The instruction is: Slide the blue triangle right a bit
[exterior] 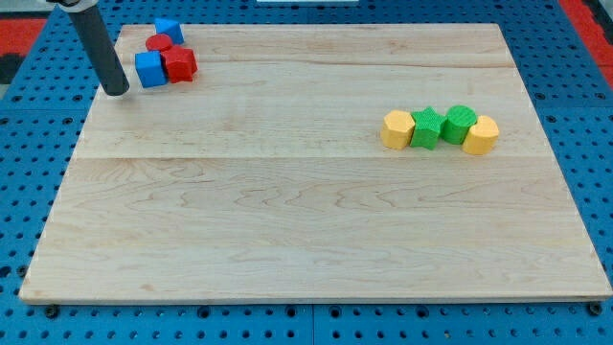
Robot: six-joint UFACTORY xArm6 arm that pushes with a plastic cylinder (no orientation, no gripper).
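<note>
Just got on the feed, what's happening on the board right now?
My tip sits at the board's top-left, just left of a cluster: a blue block, a red block, a red cylinder and another blue block. It is close to the nearest blue one; contact is unclear. At the right, two yellow blocks flank two green ones.

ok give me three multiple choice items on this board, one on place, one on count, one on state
1. Where is my tip?
A. just left of the blue and red cluster
B. beside the yellow blocks
C. at the view's bottom

2. How many green blocks are there?
A. one
B. two
C. four

3. The four blocks at the view's right are
A. stacked
B. scattered apart
C. in a tight row

Answers:
A, it sits just left of the blue block.
B, the green star-like block and the green block.
C, the yellow block and the other yellow block close the row's ends.
</note>
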